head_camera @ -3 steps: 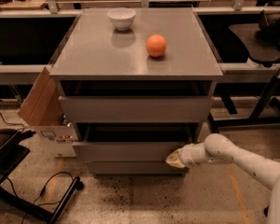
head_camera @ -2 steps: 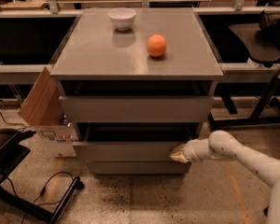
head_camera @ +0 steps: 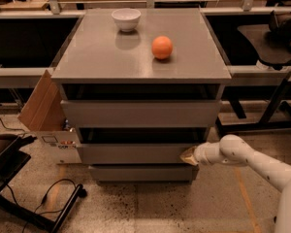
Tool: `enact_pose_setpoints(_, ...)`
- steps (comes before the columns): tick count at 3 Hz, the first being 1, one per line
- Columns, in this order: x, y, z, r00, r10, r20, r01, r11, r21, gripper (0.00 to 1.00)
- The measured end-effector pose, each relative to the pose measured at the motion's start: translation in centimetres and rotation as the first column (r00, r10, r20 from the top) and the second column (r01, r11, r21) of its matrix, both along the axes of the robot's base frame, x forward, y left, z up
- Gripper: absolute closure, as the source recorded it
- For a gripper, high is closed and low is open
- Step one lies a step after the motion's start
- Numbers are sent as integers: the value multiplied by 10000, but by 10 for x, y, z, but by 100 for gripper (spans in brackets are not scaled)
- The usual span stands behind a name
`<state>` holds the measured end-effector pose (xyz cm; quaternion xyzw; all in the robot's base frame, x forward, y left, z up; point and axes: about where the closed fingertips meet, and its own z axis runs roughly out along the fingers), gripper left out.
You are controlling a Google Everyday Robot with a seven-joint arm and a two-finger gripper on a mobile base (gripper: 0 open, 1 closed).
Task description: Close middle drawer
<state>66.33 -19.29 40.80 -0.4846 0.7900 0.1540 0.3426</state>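
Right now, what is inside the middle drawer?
Only a dark, shadowy strip of the middle drawer shows, with nothing visible in it. The upper drawer hangs over the rest and hides it. The gripper is at the middle drawer front's right end.

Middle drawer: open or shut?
Partly open. The middle drawer juts past the bottom drawer, dark gap above. Gripper at its right end.
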Motion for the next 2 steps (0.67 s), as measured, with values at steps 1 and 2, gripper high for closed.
enact_pose_setpoints(1, 5, 5, -22, 9990, -368, -234, 372, 9992, 170, 100)
enact_pose_setpoints(2, 14, 35, -55, 9988, -297, -400, 326, 9967, 743, 100)
